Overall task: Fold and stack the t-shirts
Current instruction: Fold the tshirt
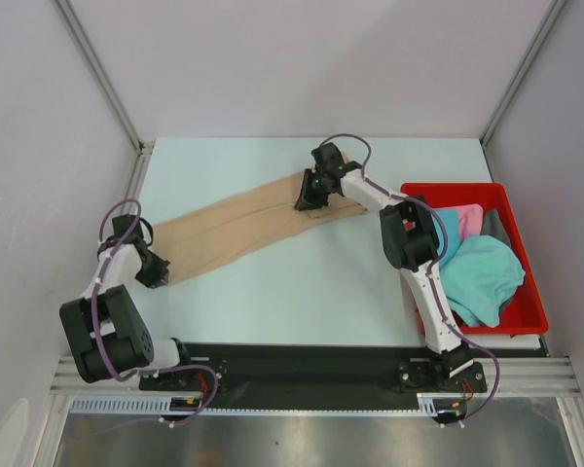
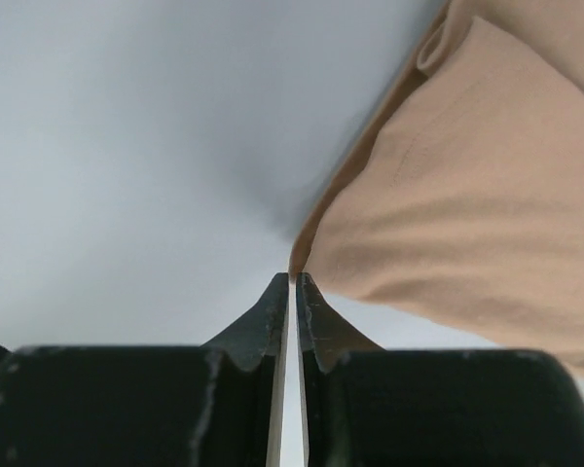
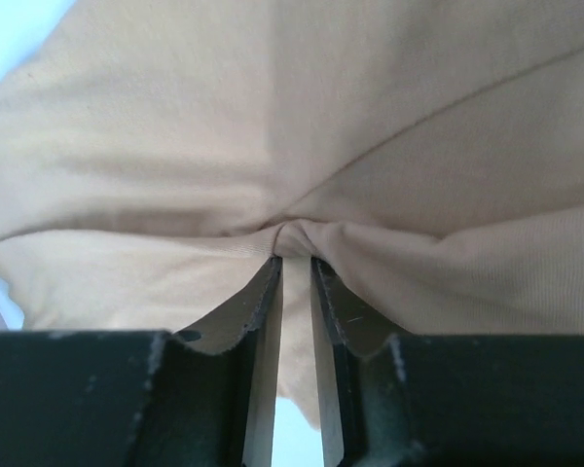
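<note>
I have the tan t-shirt [image 1: 238, 222] drawn out into one long, narrow band that runs slantwise over the table [image 1: 302, 292], from near-left to far-right. It lies flat, with lengthwise creases. My left gripper [image 1: 156, 272] sits at the near-left end, close to the table's left edge. Its jaws are almost together, and the shirt's corner is nipped at the tips. My right gripper [image 1: 307, 199] is at the far end, jaws narrow, with the cloth puckered into them. That end lies near the far-left corner of the red bin [image 1: 448, 187], which holds a teal t-shirt [image 1: 482, 277] and a pink t-shirt [image 1: 467, 222]. Bare tabletop stretches between the band and the arm bases, and beyond it to the back wall.
</note>
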{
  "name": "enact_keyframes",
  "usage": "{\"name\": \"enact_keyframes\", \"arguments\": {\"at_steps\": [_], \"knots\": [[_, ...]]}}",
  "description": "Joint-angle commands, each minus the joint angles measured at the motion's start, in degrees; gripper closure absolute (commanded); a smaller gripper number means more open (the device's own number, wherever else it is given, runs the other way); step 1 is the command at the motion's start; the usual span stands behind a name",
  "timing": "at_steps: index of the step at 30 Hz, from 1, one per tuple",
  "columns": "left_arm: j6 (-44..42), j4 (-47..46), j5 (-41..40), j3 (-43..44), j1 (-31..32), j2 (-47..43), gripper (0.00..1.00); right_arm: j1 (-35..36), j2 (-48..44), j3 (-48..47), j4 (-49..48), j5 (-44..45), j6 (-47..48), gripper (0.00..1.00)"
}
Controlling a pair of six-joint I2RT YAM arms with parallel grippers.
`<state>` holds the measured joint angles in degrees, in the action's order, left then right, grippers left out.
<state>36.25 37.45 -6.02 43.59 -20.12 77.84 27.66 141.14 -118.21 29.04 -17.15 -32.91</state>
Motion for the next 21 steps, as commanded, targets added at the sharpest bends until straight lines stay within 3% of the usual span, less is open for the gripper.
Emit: {"name": "enact_keyframes", "arguments": {"at_steps": [1, 9, 15, 21], "knots": [[-2.8, 2.1, -0.2, 3.1, -0.5, -2.6, 0.89, 0.4, -6.0, -0.6, 4.9, 1.0, 2.1, 0.76], [-1.6, -1.1, 1.4, 0.0, -0.6, 3.8, 0.88, 1.5, -7.2, 3.1, 9.7, -2.5, 5.0, 0.78], [0.8, -1.3, 1.4, -5.0, -3.3, 9.1, 0.9, 0.6, -8.5, 11.2, 8.1, 2.5, 7.8, 0.81], [3.9, 2.1, 2.0, -4.7, -3.4, 5.0, 0.9, 0.1, -10.7, 11.2, 10.0, 3.5, 8.5, 0.78]]}}
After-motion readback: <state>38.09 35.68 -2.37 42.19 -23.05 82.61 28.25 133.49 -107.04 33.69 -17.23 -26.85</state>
